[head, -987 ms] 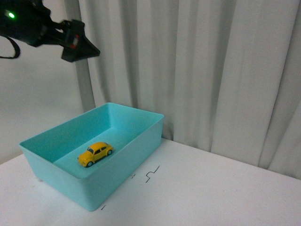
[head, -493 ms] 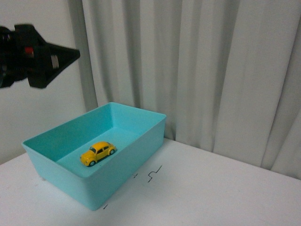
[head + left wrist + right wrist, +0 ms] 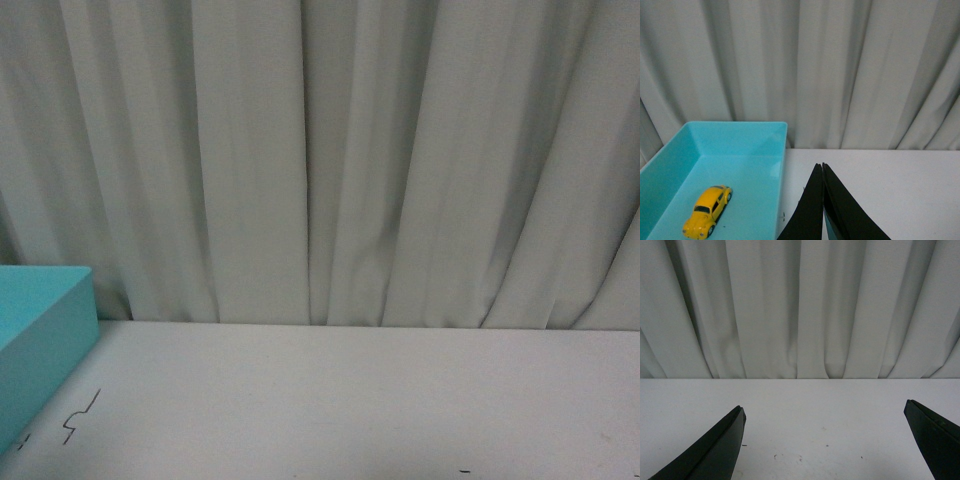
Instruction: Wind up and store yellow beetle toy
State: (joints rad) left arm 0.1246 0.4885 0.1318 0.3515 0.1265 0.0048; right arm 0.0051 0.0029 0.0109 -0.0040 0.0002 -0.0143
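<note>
Our left pincer [image 3: 822, 169] is clenched on nothing, its fingers pressed flat together over the white table [image 3: 900, 190], just beside the turquoise bin [image 3: 782, 150]. Our right pincer [image 3: 822, 412] hangs released, jaws spread wide over the table. The yellow beetle toy [image 3: 706, 219] sits on its wheels on the bin's floor, touching no wall. We judge it stored, which would explain why neither pincer holds anything.

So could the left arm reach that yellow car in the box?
Probably yes: the yellow car lies alone in the open-topped box, nothing over it. The left gripper is shut, so it must open first.
</note>
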